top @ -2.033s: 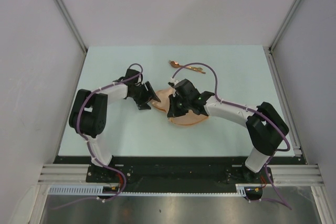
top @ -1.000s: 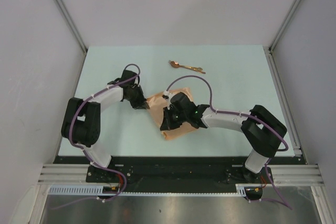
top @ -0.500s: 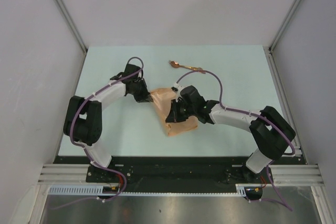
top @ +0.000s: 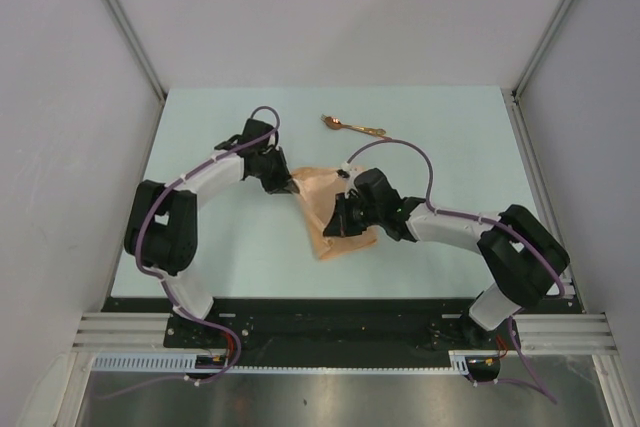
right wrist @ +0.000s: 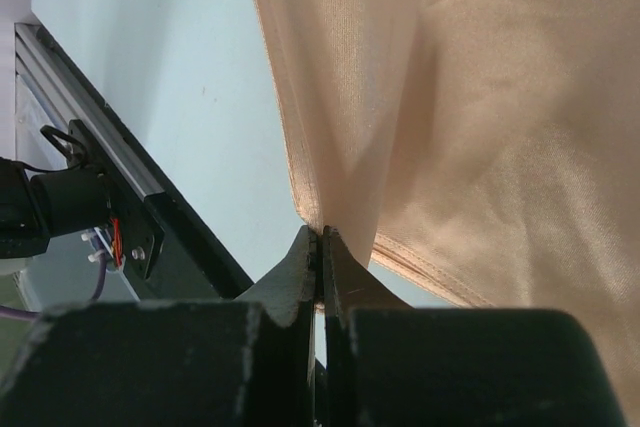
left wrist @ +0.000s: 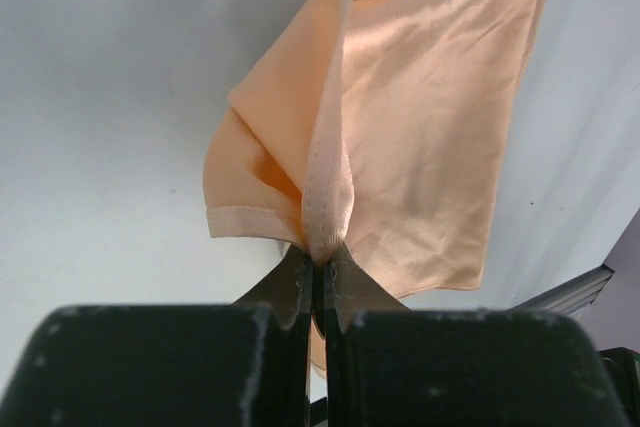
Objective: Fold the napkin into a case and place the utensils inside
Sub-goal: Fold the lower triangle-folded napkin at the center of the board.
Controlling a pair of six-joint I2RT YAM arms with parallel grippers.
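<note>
The peach-orange napkin [top: 322,205] lies partly lifted in the middle of the table, held by both arms. My left gripper [top: 290,187] is shut on its left corner; in the left wrist view the hem [left wrist: 322,197] runs straight into the closed jaws [left wrist: 320,259]. My right gripper [top: 340,224] is shut on the cloth's left edge, near the front; in the right wrist view the napkin [right wrist: 480,107] hangs from the pinched tips [right wrist: 320,239]. The copper utensils [top: 352,126] lie at the back of the table, beyond the cloth and apart from both grippers.
The pale green table [top: 200,247] is bounded by metal rails, one along the right side [top: 540,187]. A black front bar [top: 330,312] carries the arm bases. Grey walls stand on three sides.
The left gripper has closed on the napkin. The left gripper rose a little, the right gripper moved slightly toward the front, and the cloth is stretched between them.
</note>
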